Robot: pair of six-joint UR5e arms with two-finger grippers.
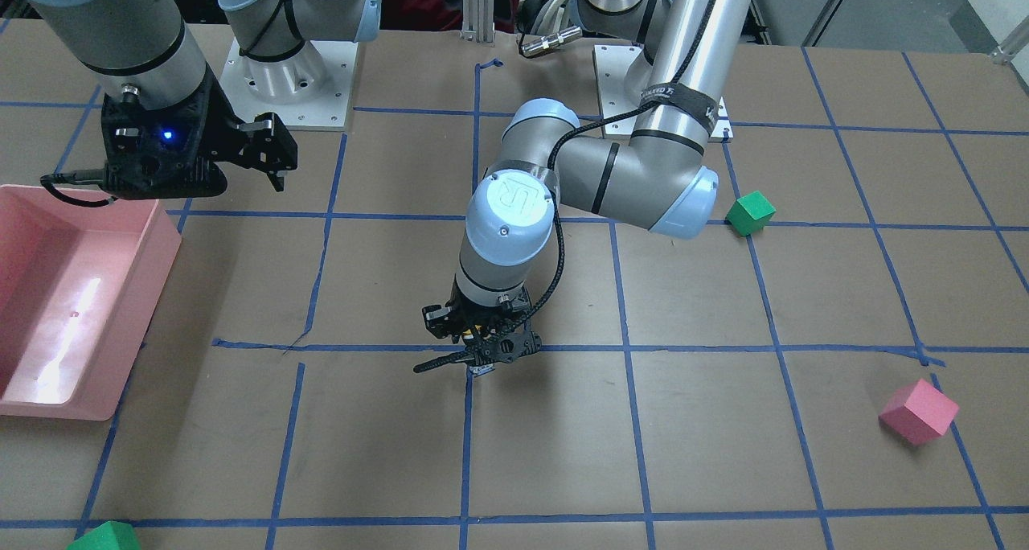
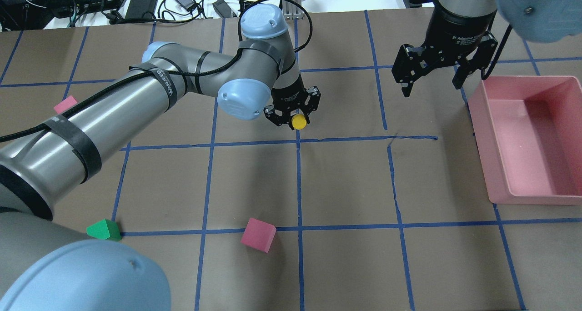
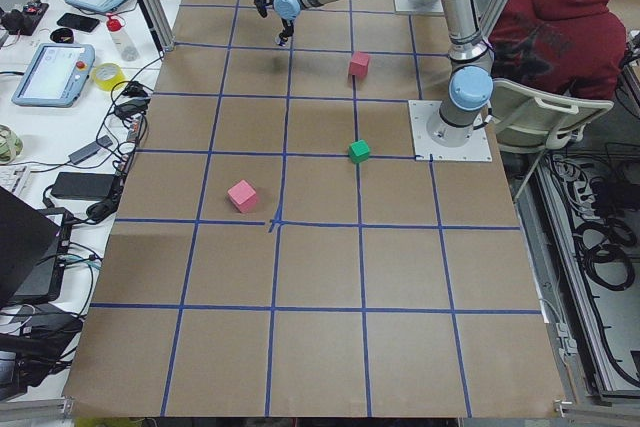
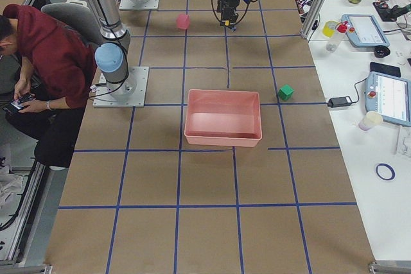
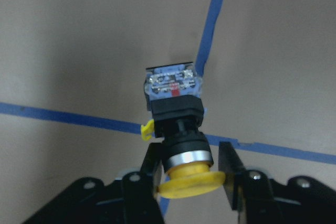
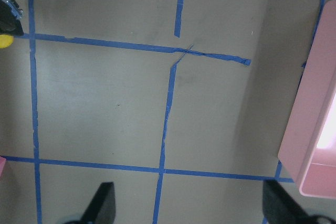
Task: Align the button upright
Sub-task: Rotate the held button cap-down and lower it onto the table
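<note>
Open room: You have bare brown paper on the table (image 2: 345,179) on every side of the button (image 5: 176,124). The nearest pink cube (image 2: 258,234) and the green cube (image 2: 104,229) both lie well apart from it, toward the robot's base.
Edges: The pink bin (image 2: 527,133) stands on the robot's right side, well clear of the button. Its near wall is just beside the right gripper (image 2: 432,81). A second pink cube (image 1: 919,411) sits out toward the table's left end.
Left gripper (image 5: 189,174): You will find it narrowly closed, pointing down at the table. The yellow cap sits between its fingers (image 5: 229,174) and the cap's rim meets both of them. It holds nothing else.
Right gripper: It is spread wide with nothing between the fingers, and it hangs above the table, apart from everything.
Button position: Look near the table's middle, just beside a crossing of the blue tape lines (image 2: 298,141), under the left gripper.
Button axis: The long axis runs at a slant to the gripper's own line, tilted from vertical. The yellow cap is up at the fingers, the black body is below it, and the grey-blue terminal block is lowest, toward the paper. You can tell from these views that the block hangs clear above the paper.
</note>
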